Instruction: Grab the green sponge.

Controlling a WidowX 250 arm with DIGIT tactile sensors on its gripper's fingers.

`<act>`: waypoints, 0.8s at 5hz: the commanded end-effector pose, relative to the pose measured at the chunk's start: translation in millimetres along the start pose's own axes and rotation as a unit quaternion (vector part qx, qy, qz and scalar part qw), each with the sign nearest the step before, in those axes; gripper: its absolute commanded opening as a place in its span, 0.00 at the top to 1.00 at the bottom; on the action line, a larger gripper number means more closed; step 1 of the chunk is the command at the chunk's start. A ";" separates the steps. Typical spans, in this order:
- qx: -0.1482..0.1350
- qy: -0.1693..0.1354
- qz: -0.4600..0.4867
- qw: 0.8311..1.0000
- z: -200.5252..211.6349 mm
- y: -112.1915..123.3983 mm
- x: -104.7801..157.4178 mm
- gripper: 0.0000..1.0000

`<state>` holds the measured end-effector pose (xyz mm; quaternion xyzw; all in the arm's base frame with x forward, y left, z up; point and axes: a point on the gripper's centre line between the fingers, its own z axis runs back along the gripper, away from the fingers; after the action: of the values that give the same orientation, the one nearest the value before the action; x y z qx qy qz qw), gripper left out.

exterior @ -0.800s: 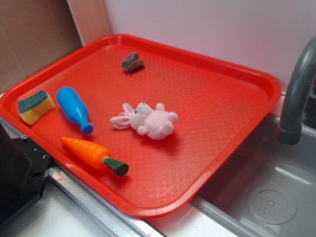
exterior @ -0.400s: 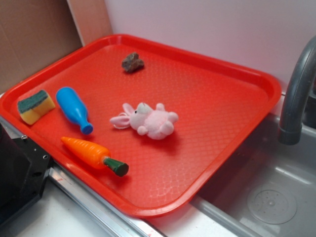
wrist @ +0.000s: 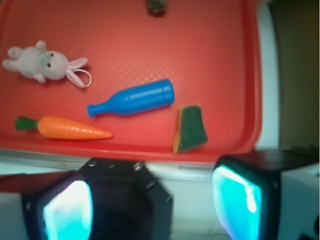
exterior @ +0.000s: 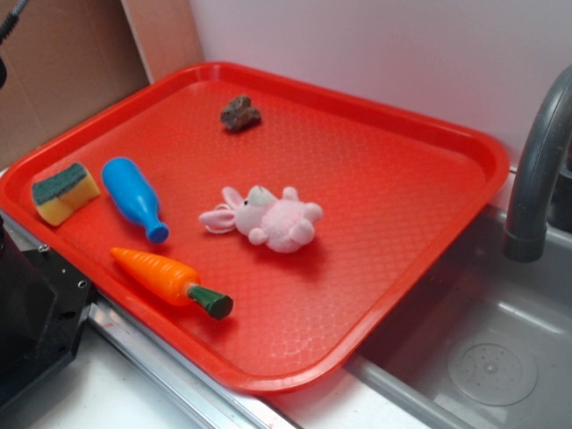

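The green sponge [exterior: 64, 192] is a small yellow block with a dark green face. It lies in the near-left corner of the red tray [exterior: 402, 179], just left of the blue bottle [exterior: 132, 197]. In the wrist view the green sponge [wrist: 190, 129] rests by the tray's near rim, above and between my two fingers. My gripper [wrist: 152, 205] hangs open well short of the tray, its teal pads [wrist: 237, 200] wide apart and holding nothing. In the exterior view only a bit of cable [exterior: 11, 16] shows at the top-left corner.
An orange carrot [exterior: 168, 280], a pink plush bunny [exterior: 268, 219] and a brown-grey lump [exterior: 240, 113] also lie on the tray. A black block [exterior: 36, 313] stands at the near left. A grey faucet [exterior: 536, 170] and sink [exterior: 492, 357] are on the right.
A bit of cable has come into the exterior view's top-left corner. The objects on the tray have not moved.
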<state>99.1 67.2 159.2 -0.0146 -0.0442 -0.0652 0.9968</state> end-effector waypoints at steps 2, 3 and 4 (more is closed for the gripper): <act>0.024 0.020 -0.050 0.998 -65.9 35.0 19.7 0.00; 0.018 0.028 -0.051 0.998 -86.9 40.7 18.4 0.00; 0.010 0.040 -0.049 0.998 -105.5 46.2 14.4 0.00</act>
<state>122.7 103.6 51.1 -0.0060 0.0014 -0.1140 0.9935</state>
